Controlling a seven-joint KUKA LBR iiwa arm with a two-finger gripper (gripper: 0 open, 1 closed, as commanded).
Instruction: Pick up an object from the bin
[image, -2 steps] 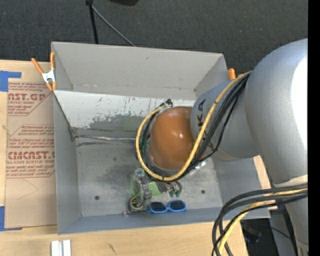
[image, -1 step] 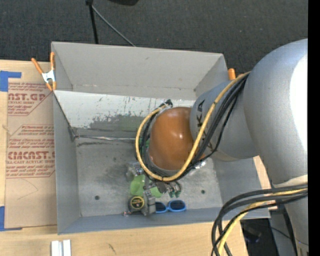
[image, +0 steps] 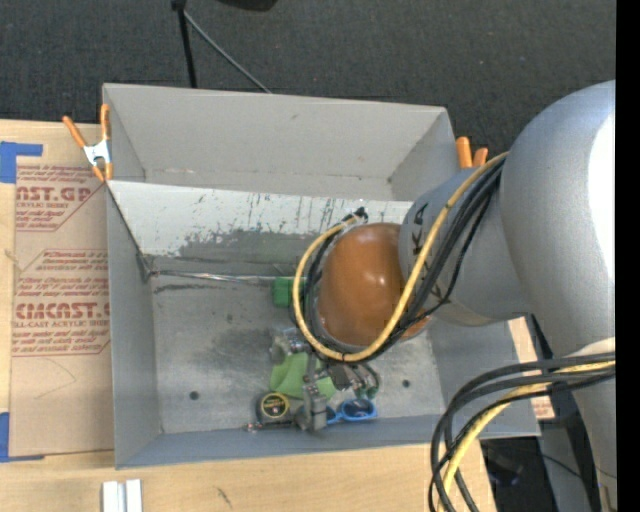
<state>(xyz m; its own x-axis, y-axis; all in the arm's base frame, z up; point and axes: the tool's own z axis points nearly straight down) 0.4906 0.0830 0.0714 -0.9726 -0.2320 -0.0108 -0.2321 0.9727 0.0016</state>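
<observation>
Left half of the bin (image: 130, 300) floor is bare metal with scuffs. The things sit right of the middle. A small round tape measure (image: 272, 405), yellow and black, lies close to the bin's front wall, the lower one in this view. Just right of it and slightly further back is a light green piece (image: 290, 373), lying tilted. A darker green block (image: 284, 291) sits apart, further back toward the bin's middle, half hidden by my orange cover (image: 362, 285). My gripper (image: 322, 390) is down in this little heap by the front wall, between the light green piece and a blue thing (image: 355, 409) on its right. Can't tell whether it's spread or pinching: the clutter hides it. Yellow and black cables (image: 440, 250) loop around the cover. My arm (image: 560, 200) comes over the bin's right wall.
</observation>
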